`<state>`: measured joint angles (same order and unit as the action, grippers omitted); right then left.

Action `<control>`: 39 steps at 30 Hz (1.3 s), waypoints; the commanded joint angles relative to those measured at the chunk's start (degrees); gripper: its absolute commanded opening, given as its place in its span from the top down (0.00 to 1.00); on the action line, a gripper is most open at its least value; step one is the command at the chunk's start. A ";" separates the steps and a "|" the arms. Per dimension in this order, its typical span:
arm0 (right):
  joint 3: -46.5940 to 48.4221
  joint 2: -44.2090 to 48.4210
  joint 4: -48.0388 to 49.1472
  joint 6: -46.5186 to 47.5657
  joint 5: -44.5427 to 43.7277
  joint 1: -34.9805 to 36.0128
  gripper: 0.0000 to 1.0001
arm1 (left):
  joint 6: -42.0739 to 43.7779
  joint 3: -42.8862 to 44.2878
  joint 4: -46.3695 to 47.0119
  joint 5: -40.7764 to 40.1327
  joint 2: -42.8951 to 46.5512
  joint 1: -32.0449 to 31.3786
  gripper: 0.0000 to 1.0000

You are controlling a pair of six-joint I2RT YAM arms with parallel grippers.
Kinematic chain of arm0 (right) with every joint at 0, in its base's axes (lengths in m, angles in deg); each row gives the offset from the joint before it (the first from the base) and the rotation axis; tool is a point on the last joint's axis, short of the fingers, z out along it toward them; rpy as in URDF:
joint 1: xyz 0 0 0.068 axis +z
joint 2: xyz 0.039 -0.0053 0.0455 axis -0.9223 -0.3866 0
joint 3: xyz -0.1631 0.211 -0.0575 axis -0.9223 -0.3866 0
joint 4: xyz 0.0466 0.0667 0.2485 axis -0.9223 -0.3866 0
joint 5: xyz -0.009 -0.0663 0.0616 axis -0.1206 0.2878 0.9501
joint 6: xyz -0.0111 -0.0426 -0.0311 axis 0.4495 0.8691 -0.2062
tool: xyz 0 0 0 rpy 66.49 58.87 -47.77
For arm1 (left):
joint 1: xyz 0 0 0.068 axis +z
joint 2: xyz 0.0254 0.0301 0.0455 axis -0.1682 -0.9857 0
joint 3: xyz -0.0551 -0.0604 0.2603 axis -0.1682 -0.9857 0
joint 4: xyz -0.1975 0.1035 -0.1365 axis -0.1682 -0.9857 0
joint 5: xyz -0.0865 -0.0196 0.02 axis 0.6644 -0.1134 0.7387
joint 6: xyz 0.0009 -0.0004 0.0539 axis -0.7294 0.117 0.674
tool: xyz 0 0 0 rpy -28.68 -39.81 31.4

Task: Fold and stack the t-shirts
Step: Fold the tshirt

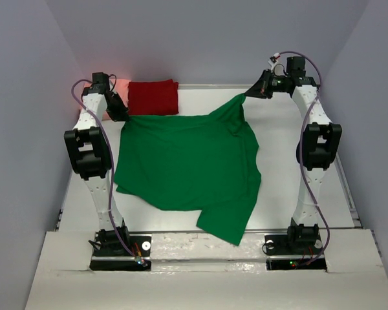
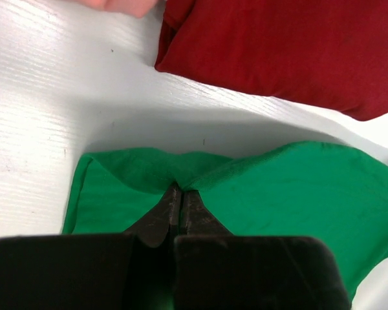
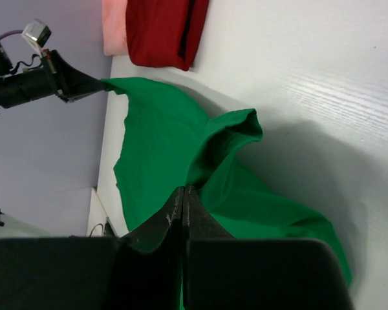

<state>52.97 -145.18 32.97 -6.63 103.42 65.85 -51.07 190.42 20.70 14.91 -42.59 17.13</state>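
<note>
The bright green t-shirt (image 1: 187, 161) lies spread over the middle of the white table, one lower flap reaching the near edge. My left gripper (image 1: 121, 113) is shut on its far left corner, the fabric pinched at the tips (image 2: 179, 188). At the far right my right gripper (image 1: 249, 93) is shut on the other far corner (image 3: 183, 189), which is raised off the table so the cloth drapes down from it. A folded dark red t-shirt (image 1: 153, 97) sits at the back left, just beyond the left gripper. A salmon-pink t-shirt (image 3: 114, 26) peeks out to the left of it.
Bare white table (image 1: 291, 161) shows right of the green shirt. Grey walls close in at the back and both sides. Both arm bases (image 1: 119, 245) (image 1: 296, 244) stand at the near edge, beside the shirt's hanging flap.
</note>
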 commanded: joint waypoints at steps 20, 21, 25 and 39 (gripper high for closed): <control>-19.07 20.27 2.16 -0.39 3.75 1.15 1.00 | 0.98 -0.55 -3.52 -4.08 3.33 3.45 1.00; -20.12 20.62 2.07 -0.30 3.66 1.15 1.00 | 0.89 -0.99 -3.26 -3.91 3.86 3.89 1.00; -22.32 22.38 1.72 0.14 3.14 1.15 1.00 | 1.42 -3.27 -2.82 -3.38 5.01 5.91 1.00; -29.35 29.06 -1.18 1.45 3.40 1.15 1.00 | 2.56 -6.53 -1.94 -1.80 6.06 6.97 1.00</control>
<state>25.06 -120.42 32.59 -6.43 106.02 66.59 -49.83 184.39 18.67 12.27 -41.69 24.14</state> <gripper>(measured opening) 0.009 0.023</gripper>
